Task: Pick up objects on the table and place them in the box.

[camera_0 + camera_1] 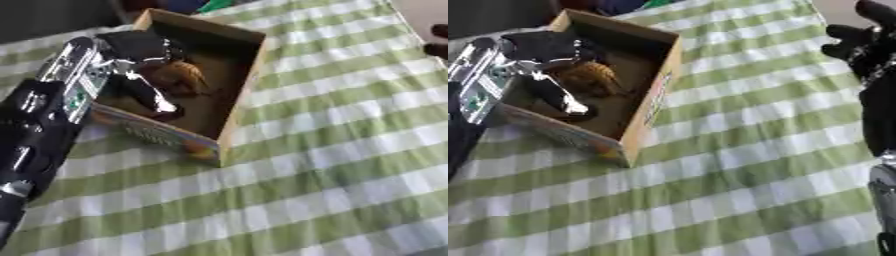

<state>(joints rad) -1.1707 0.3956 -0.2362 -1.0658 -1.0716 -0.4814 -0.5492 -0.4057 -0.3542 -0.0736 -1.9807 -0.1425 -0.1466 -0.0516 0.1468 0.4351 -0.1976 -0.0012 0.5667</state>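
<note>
Where the green-and-white checked tablecloth fills most of the frame, an open brown cardboard box is seen in the upper left, set askew with a printed strip along its near wall. Inside the box, toward its left half, a brownish, rounded object is found — its kind cannot be made out from the blurred views. The robot's left hand, black with silver joints, is brought in from the left edge over the box's left wall, and its dark fingers are curled down around the brownish object, which lies between thumb and fingers; whether it rests on the box floor or is lifted off it cannot be told. The left forearm, with a silver casing, runs down the left edge to the lower left corner. In the right eye view the right hand is shown at the upper right edge, well apart from the box, held above the cloth — whether its dark fingers are straight or bent cannot be told.
</note>
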